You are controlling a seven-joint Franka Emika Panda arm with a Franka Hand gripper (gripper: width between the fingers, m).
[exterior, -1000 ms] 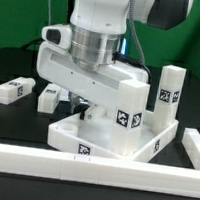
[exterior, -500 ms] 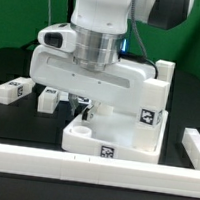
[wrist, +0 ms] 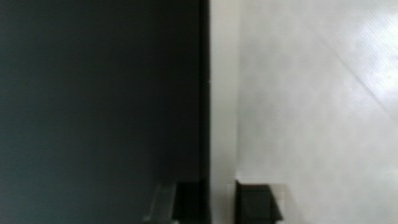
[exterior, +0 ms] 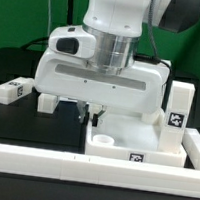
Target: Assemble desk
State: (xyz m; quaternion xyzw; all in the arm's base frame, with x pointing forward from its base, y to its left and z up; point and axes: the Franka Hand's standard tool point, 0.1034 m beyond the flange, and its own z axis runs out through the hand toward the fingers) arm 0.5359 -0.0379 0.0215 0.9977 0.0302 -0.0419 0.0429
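Tabletop (exterior: 117, 150): 1. Legs seen: 4, namely two upright legs (exterior: 175, 109), loose leg (exterior: 13, 91), second loose leg (exterior: 47, 102). Border bars: 2, namely front bar (exterior: 70, 165), side bar (exterior: 197, 147). Arm (exterior: 117, 19): 1. Gripper (exterior: 89, 115): 1, fingers 2.

Bright even light on white tabletop (exterior: 112, 150), green backdrop, soft focus, wrist view blurred, half dark

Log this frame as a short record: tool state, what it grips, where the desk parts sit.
tool: shut on the rim of the white plastic tray-like tabletop
standing leg: white tagged block leg upright at the tabletop's corner, exterior view's right
loose legs: outer white block leg and inner white block leg lying on the black table, exterior view's left
fourth leg: upright at the tabletop's far corner, partly hidden behind the gripper
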